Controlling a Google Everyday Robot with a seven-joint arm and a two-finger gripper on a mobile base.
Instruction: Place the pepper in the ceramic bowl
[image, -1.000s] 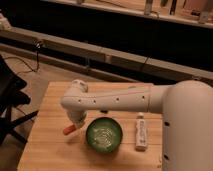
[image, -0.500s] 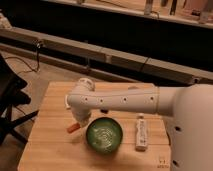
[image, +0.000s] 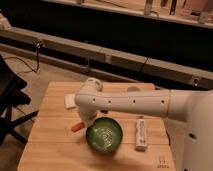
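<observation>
The pepper (image: 77, 127), small, orange-red and tapered, shows just left of the ceramic bowl, low over the wooden table (image: 50, 145). The ceramic bowl (image: 104, 135) is round, glossy green with a lighter swirl inside, and stands at the table's front middle. My white arm (image: 135, 102) reaches in from the right and bends down at its left end. My gripper (image: 85, 120) is at that end, right above the pepper and at the bowl's left rim, mostly hidden by the arm. It holds the pepper.
A long white object (image: 141, 133) lies on the table right of the bowl. A small white object (image: 69, 102) sits behind the arm's end at the back left. A dark chair (image: 10, 100) stands left of the table. Rails run behind.
The arm's end has shifted to the right, toward the bowl. The pepper has moved a little right with it.
</observation>
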